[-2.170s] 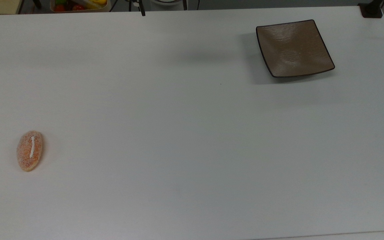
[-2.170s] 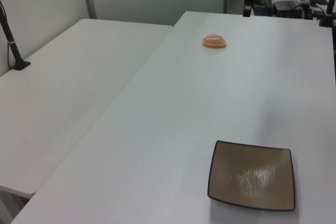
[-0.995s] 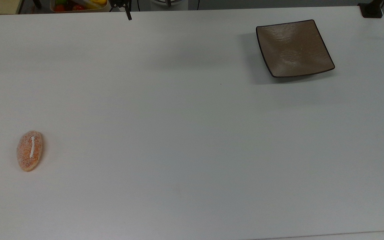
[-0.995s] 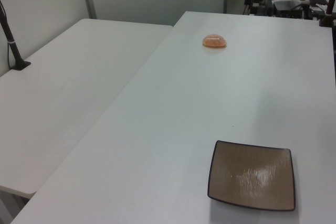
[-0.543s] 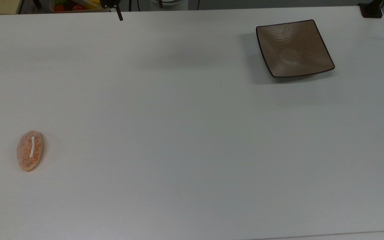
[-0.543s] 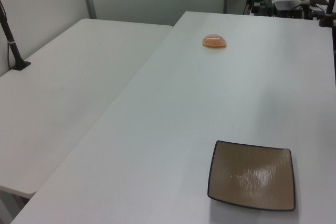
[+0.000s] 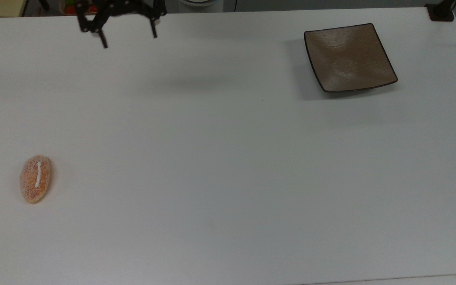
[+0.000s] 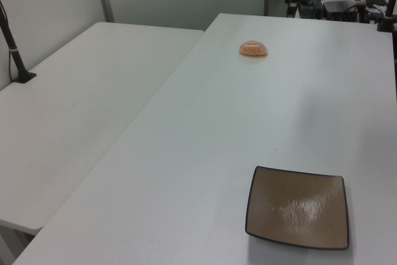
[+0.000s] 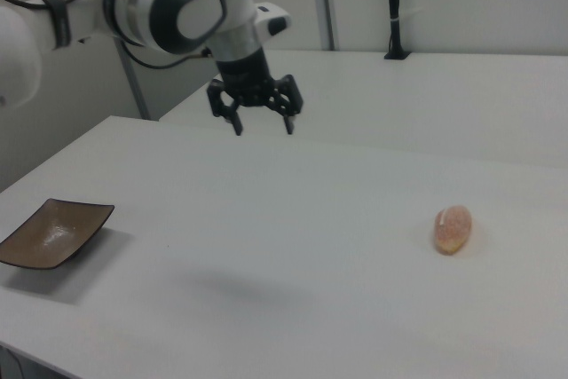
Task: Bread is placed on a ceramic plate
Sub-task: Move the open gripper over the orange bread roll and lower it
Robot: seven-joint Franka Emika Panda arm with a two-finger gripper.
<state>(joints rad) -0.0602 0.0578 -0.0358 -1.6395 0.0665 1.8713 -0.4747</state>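
The fingers (image 7: pixel 104 41) of the gripper (image 7: pixel 129 38) stand wide apart with nothing between them; in the right view both dark fingers (image 9: pixel 287 123) point down at the white table (image 9: pixel 293 246), and the gripper (image 9: pixel 263 127) hangs in the air above it, touching nothing; the white arm (image 9: pixel 169 2) reaches in from the right view's upper left. In the top view the gripper sits near the upper edge of the table (image 7: pixel 220 158), left of the middle.

The bread (image 7: pixel 35 179) lies on the bare table at the top view's far left, its white stripe on top; it is well apart from the gripper and from the ceramic plate (image 7: pixel 349 57), which rests at the top view's upper right, with nothing lying in it. In the right view the bread (image 9: pixel 452 228) is at the right and the ceramic plate (image 9: pixel 51 232) at the far left, with the gripper above the stretch between them; in the left view the bread (image 8: pixel 254 48) lies far back on the table (image 8: pixel 211 147) and the ceramic plate (image 8: pixel 298 206) sits close to the camera at the lower right. A second white table (image 8: pixel 74 110) adjoins at the left view's left.
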